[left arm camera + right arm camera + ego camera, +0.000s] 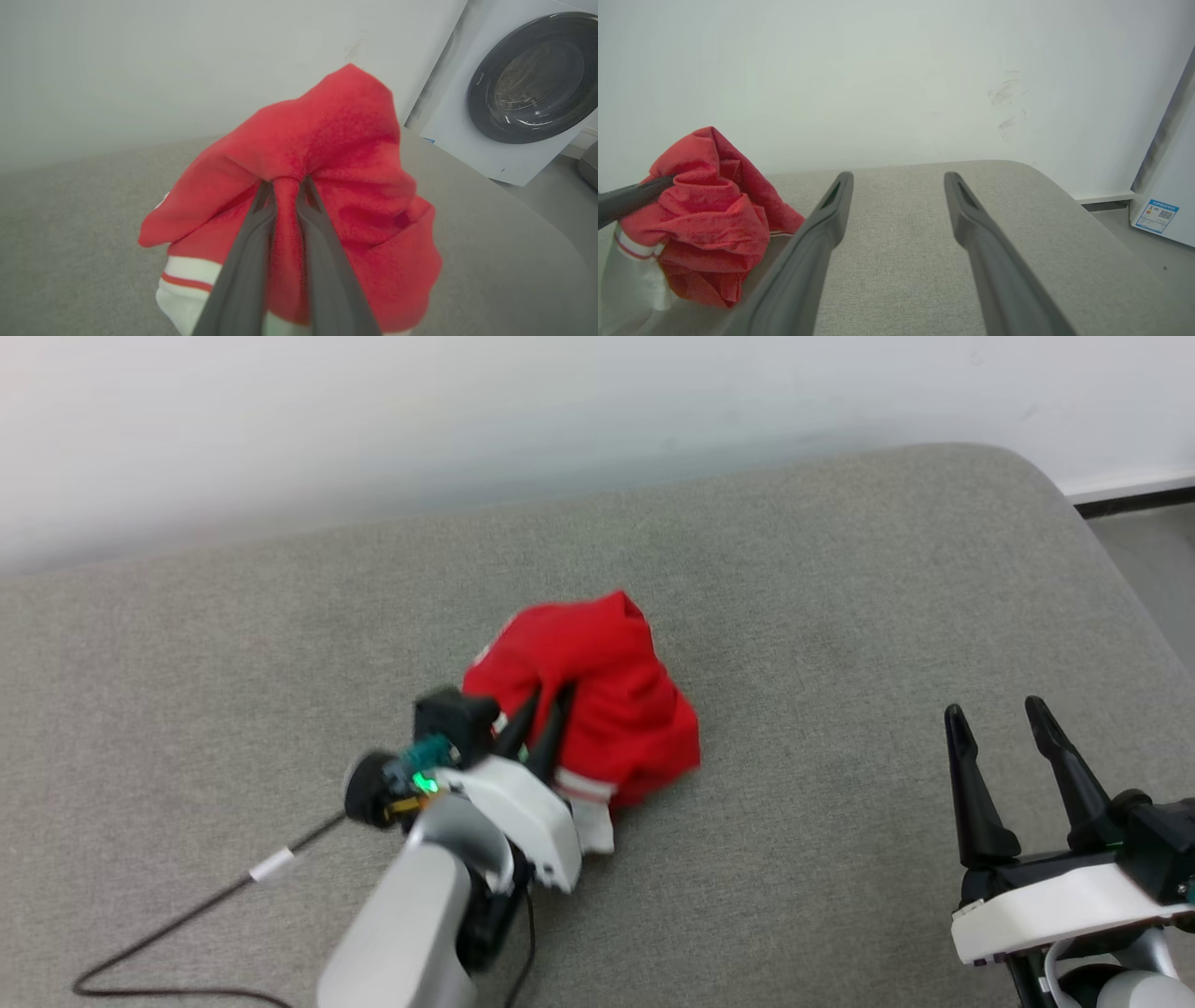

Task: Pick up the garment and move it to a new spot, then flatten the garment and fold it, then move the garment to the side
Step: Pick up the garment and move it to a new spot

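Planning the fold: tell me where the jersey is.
The jersey is bunched left of centre in the head view, over the grey cushion, pinched in the left gripper; the open right gripper stands apart.

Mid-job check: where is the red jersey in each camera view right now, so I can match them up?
Head view: garment, bunched at centre, pinched by the left gripper.
Left wrist view: garment at centre, a fold pinched.
Right wrist view: garment at the left edge.
Shared landmark: the grey cushion.
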You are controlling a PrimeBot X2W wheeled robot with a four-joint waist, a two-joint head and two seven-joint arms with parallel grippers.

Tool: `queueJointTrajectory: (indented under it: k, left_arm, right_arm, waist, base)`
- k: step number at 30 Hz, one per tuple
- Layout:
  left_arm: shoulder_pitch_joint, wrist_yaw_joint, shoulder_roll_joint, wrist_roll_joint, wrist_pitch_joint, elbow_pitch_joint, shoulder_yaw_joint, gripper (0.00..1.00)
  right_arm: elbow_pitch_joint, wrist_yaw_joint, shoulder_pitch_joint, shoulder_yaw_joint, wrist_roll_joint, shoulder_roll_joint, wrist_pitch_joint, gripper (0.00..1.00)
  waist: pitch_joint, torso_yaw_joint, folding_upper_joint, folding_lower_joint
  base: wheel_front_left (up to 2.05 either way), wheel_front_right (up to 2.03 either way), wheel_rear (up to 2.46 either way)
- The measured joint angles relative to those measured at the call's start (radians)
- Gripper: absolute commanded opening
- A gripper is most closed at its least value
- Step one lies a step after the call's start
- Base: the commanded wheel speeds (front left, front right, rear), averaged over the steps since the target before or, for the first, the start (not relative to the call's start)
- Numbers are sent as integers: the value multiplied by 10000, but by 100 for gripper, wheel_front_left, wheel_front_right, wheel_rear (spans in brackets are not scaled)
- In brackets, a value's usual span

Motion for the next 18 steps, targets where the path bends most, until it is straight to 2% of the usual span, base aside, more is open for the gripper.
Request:
queueJointTrajectory:
  k: [3,4,5,12,18]
  left_arm:
    - [603,77,0,-84,25,336,-708,0]
    - [1138,171,-21,-516,100,593,-1392,35]
    - [1313,366,-15,-800,42,669,-1935,100]
    - [876,738,-15,-1072,-1271,13,-2339,100]
    - [707,1168,50,-1005,-1847,-708,-1964,100]
  right_arm:
    - [19,0,10,-36,58,0,-36,100]
    - [75,0,-1,2,111,2,-88,100]
    - [117,0,-71,15,123,2,-121,100]
    - [161,0,-141,-38,12,2,-150,100]
    - [148,0,-95,-119,-88,2,-31,100]
  waist:
    - [222,-30,0,0]
    - [353,68,0,0]
    - [421,260,0,0]
    - [323,861,0,1]
    - [-41,1323,0,0]
  base:
    - [0,0,0]
    - [0,0,0]
    - [0,0,0]
    - [0,0,0]
    - [0,0,0]
